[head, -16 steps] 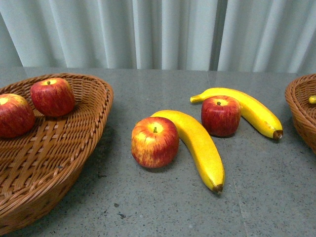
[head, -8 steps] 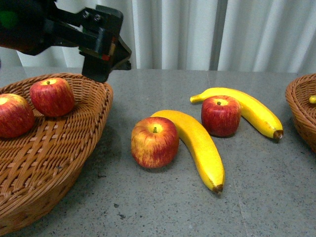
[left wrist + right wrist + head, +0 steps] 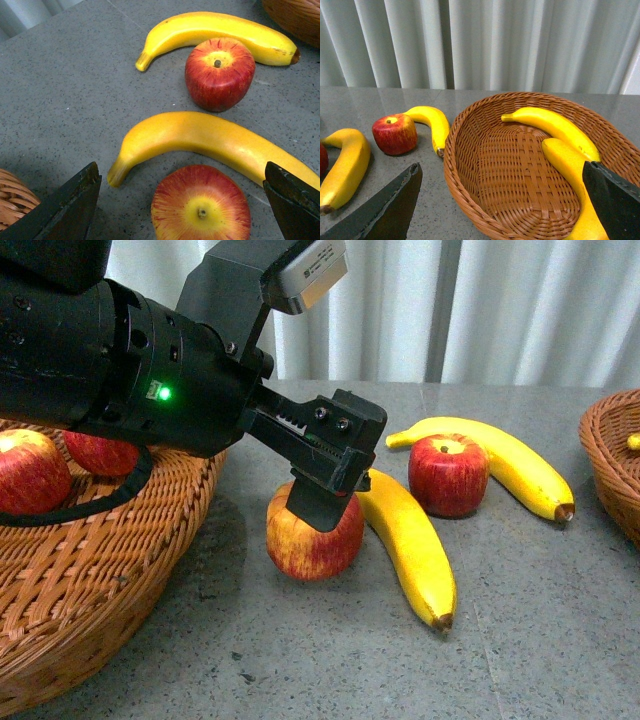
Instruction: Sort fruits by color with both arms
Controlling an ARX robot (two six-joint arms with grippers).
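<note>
Swinging in from the upper left of the front view, the left arm point(image 3: 120, 370) now fills the left half of that frame and reaches down to its centre, where earlier it was only over the basket's far rim; the fruit has not shifted. Grey surface point(image 3: 540, 620) carries everything. At lower left sits the left basket point(image 3: 100, 580), holding two apples, one point(image 3: 30, 470) at the frame's edge and one point(image 3: 100, 453) mostly behind the arm, so it reads as the red bin. The right basket point(image 3: 520, 150), cut off at the front view's right edge, holds two bananas point(image 3: 555, 125) point(image 3: 570, 165), so yellow goes there. Loose in the centre lie the near banana point(image 3: 410, 535) and, further back, the far banana point(image 3: 510, 460). The near apple point(image 3: 310, 545) lies just off the near banana's inner curve; the far apple point(image 3: 450, 475) rests against the far banana. The left gripper point(image 3: 322, 490) hovers above the near apple with jaws apart, its fingers point(image 3: 70, 210) straddling the fruit without contact, probably lining up a grasp clear of the banana alongside. The right gripper point(image 3: 500, 205) is likewise spread and empty, facing its basket.
</note>
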